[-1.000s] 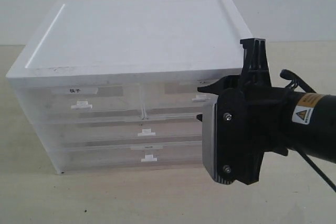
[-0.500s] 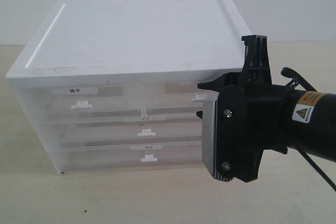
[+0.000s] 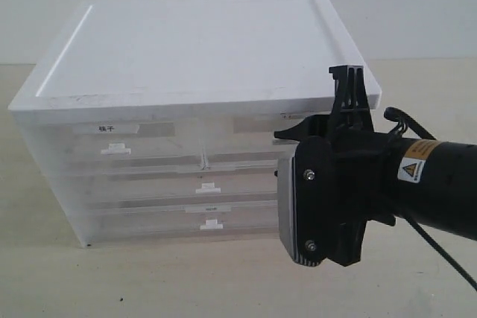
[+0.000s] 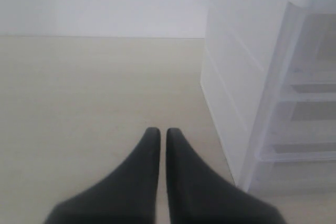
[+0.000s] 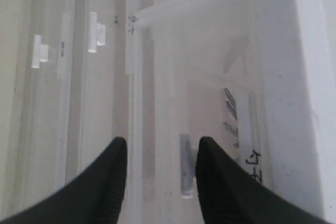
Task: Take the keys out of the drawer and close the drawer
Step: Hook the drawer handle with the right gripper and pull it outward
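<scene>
The drawer (image 3: pixel 242 139) is the upper right half-width one of a white cabinet (image 3: pixel 201 42), and it stands shut. The keys are hidden. My right gripper (image 3: pixel 277 154) is open, turned on its side, right at the drawer's front and covering its handle in the exterior view. In the right wrist view the small tab handle (image 5: pixel 185 166) lies between the spread fingers of the right gripper (image 5: pixel 163 145), close to one fingertip; contact is unclear. The drawer front (image 5: pixel 210 87) fills that view. My left gripper (image 4: pixel 159 132) is shut on nothing, well above the table beside the cabinet's side wall (image 4: pixel 231 77).
The upper left drawer carries a white label with black letters (image 3: pixel 104 128). Two full-width drawers (image 3: pixel 209 188) (image 3: pixel 212 223) sit below, all shut. The beige table (image 3: pixel 149 281) stretches in front. A black cable (image 3: pixel 440 251) trails from the right arm.
My right gripper has moved left and slightly down, closer to the drawer front, and now hides the tab handle in the exterior view. The drawers have not moved.
</scene>
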Controlling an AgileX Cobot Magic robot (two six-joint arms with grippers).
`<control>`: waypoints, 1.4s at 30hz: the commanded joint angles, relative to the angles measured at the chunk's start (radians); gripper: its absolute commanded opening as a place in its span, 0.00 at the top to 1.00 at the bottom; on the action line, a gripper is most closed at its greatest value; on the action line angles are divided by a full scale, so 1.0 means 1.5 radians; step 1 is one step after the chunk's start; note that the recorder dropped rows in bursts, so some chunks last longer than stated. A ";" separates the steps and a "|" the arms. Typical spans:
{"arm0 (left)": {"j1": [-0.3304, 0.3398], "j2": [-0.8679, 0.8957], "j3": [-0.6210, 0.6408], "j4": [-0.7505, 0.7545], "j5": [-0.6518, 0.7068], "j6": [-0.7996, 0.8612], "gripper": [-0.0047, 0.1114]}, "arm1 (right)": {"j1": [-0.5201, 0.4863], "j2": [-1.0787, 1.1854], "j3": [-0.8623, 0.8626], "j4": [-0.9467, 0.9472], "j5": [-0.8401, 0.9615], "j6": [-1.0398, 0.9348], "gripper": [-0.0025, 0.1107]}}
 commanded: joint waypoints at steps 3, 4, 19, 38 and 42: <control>0.000 0.002 -0.003 0.000 -0.008 0.002 0.92 | 0.000 0.005 -0.001 0.004 -0.052 -0.007 0.64; 0.000 0.002 -0.003 0.000 -0.008 0.002 0.92 | 0.000 0.005 -0.001 0.004 -0.052 -0.007 0.64; 0.000 0.002 -0.003 0.000 -0.008 0.002 0.92 | 0.000 0.005 -0.001 0.004 -0.038 -0.040 0.98; 0.000 0.002 -0.003 0.000 -0.008 0.002 0.92 | 0.000 -0.119 -0.001 0.004 0.177 -0.041 0.98; 0.000 0.002 -0.003 0.000 -0.008 0.002 0.92 | 0.000 -0.144 -0.001 0.010 0.238 -0.039 0.98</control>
